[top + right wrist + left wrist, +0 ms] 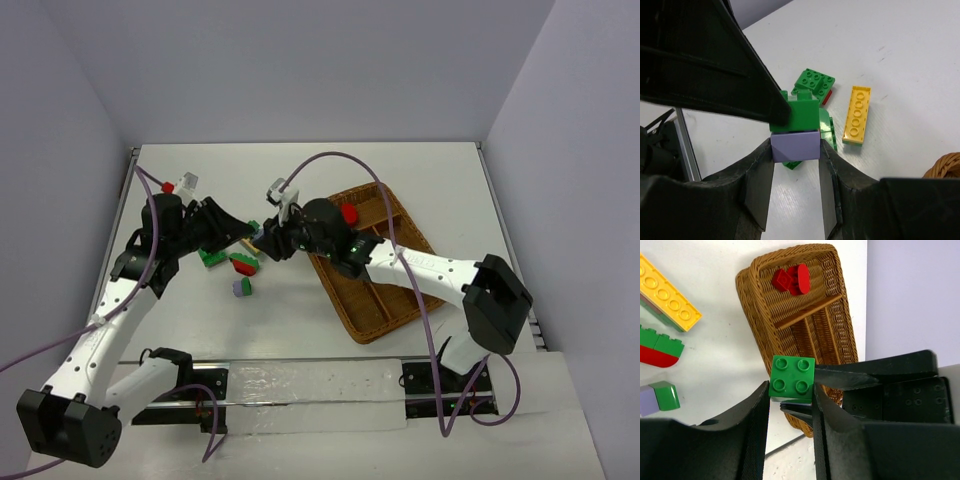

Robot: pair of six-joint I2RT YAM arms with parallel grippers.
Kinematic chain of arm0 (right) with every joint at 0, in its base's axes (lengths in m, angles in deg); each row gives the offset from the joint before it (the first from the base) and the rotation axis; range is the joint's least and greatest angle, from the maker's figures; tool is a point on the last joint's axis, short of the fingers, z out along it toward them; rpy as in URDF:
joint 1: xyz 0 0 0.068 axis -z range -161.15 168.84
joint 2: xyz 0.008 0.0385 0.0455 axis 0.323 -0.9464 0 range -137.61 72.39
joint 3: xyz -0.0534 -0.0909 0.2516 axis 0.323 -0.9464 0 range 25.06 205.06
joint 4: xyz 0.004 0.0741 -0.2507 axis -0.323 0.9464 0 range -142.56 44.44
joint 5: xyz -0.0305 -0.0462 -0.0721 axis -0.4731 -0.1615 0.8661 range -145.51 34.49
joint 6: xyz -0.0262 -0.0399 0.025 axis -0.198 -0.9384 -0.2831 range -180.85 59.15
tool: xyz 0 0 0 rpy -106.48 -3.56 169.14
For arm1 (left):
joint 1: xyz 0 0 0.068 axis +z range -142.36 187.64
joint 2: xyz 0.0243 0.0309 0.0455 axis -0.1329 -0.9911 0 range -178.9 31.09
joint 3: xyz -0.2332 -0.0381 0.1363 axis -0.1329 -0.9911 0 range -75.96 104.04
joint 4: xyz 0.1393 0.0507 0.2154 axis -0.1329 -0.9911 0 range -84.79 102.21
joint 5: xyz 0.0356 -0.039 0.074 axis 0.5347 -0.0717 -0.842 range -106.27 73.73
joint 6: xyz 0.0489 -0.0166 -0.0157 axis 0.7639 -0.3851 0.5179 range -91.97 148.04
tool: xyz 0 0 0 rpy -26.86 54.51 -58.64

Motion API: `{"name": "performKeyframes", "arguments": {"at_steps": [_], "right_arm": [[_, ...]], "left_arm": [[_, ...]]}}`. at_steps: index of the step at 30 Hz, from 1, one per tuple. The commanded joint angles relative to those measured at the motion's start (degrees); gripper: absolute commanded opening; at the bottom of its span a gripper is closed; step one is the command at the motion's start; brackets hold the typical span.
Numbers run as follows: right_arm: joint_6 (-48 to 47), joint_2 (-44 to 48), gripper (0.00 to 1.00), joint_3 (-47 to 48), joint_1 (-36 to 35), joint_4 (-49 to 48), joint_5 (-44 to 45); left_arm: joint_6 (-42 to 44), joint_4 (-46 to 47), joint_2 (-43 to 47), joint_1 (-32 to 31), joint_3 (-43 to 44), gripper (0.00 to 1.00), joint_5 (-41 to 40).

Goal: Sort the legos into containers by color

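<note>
- Grippers tip to tip at centre of the top view, over the white table (350,170), just left of the wicker tray (375,305).
- Fingers of left gripper (790,388) clenched on green brick (791,376), studs toward the camera, a finger against each side.
- Fingers of right gripper (795,150) clamped on pale purple brick (795,144), directly under the green brick and joined to it.
- Both bricks aloft, outside the tray.
- Inside the tray's crosswise section, top centre of the left wrist view: red pieces (792,279).
- Flat on the table, right of centre in the right wrist view: yellow plate (857,115), green pieces (813,82) near it.
- Loose on the table, below the grippers in the top view: red-and-green clump (243,263), purple-green clump (241,287).
</note>
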Motion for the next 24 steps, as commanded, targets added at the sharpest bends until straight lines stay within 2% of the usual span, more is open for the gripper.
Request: {"name": "performKeyframes", "arguments": {"at_steps": [1,9,12,14,17,19,24], "right_arm": [[-0.5,4.6,0.0,-5.4,-0.1,1.0,2.1],[1.3,11.7,0.0,-12.8,-0.1,2.0,7.9],[5.2,14.3,0.0,-14.2,2.6,6.7,19.9],[8.8,16.3,0.0,-15.7,6.8,8.8,22.7],[14.4,19.0,0.0,-19.0,15.3,9.3,19.4],[16.0,18.8,0.0,-19.7,18.2,10.5,19.0],[16.7,14.7,0.0,-19.6,20.1,14.0,20.1]], "left_arm": [[-2.5,3.0,3.1,0.7,1.1,0.0,-5.4],[-2.7,2.4,4.1,2.1,1.5,0.0,-7.3],[-1.5,3.2,3.0,2.1,1.6,0.0,-4.0],[-0.7,4.1,2.1,2.0,1.1,0.0,-1.3],[-0.2,4.8,1.0,1.3,0.6,0.0,0.1],[0.6,3.9,0.6,-0.5,1.0,0.0,-1.4],[2.0,2.3,-0.5,-2.6,1.8,0.0,-3.4]]}}
